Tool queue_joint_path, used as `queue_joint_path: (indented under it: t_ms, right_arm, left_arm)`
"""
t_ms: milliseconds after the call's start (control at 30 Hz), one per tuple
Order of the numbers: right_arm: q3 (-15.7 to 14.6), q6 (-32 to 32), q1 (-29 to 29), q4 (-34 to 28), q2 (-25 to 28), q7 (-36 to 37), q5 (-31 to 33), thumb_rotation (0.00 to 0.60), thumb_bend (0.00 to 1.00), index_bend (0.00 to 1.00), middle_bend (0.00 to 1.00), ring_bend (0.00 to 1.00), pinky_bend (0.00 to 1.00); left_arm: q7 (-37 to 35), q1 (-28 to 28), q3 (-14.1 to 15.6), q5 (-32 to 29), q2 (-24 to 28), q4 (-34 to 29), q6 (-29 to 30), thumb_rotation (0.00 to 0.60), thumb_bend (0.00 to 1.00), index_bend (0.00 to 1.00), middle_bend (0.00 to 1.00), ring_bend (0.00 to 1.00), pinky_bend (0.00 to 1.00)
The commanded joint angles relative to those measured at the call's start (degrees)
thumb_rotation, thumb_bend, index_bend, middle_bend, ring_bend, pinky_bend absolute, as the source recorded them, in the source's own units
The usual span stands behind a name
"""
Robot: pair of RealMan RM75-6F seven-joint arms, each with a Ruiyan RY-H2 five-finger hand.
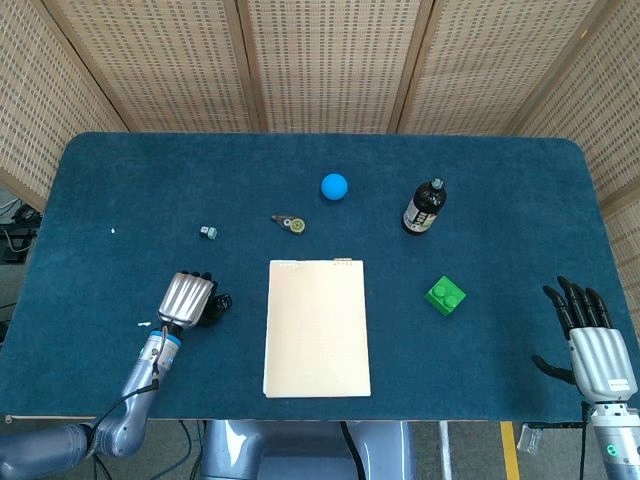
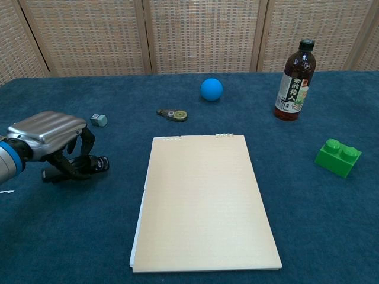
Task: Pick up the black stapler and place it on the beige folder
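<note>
The black stapler (image 2: 102, 164) lies on the blue table left of the beige folder (image 2: 201, 201). My left hand (image 2: 50, 133) is down over it, fingers curled around its body, so only its right end and a bit of its left end show. In the head view the left hand (image 1: 188, 297) covers nearly all of the stapler (image 1: 222, 302), just left of the folder (image 1: 317, 327). My right hand (image 1: 592, 345) is held above the table's front right corner, fingers spread and holding nothing; the chest view does not show it.
Behind the folder lie a small correction-tape dispenser (image 2: 172, 114), a tiny teal cube (image 2: 99, 120) and a blue ball (image 2: 211, 89). A dark bottle (image 2: 294, 80) stands at the back right, and a green brick (image 2: 338, 157) sits right of the folder.
</note>
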Motion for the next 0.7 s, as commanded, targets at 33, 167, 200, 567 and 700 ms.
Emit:
queue_joint_path:
  t_ms: [33, 167, 200, 567, 700]
  right_arm:
    - [0.0, -0.1, 0.0, 0.1, 0.0, 0.1, 0.1, 0.600, 0.14, 0.12, 0.00, 0.00, 0.00]
    - [0.1, 0.0, 0.0, 0.1, 0.1, 0.4, 0.1, 0.600, 0.14, 0.13, 0.00, 0.00, 0.00]
    - [0.1, 0.0, 0.0, 0.1, 0.1, 0.5, 0.2, 0.600, 0.14, 0.13, 0.00, 0.00, 0.00]
    - [0.4, -0.4, 0.0, 0.2, 0.7, 2.9, 1.0, 0.600, 0.14, 0.13, 0.00, 0.00, 0.00]
    - [0.8, -0.1, 0.0, 0.7, 0.8, 4.4, 1.2, 0.600, 0.14, 0.13, 0.00, 0.00, 0.00]
  left_arm:
    - [-2.1, -1.0, 0.7, 5.8, -1.2, 0.9, 2.8, 0.600, 0.57, 0.80, 0.54, 0.56, 0.57]
    - [-0.2, -2.5, 0.3, 7.7, -0.2, -1.9, 2.6, 0.600, 0.57, 0.81, 0.54, 0.56, 0.58]
    - [0.6, -3.3, 0.0, 8.3, 0.0, -3.0, 2.4, 0.600, 0.57, 0.81, 0.54, 0.56, 0.58]
    - [7.2, -10.9, -1.0, 13.2, -1.8, -4.8, -3.3, 0.600, 0.56, 0.81, 0.54, 0.56, 0.56]
    - [10.7, -13.1, -1.0, 13.1, -3.9, -4.2, -5.2, 0.600, 0.54, 0.81, 0.54, 0.56, 0.56]
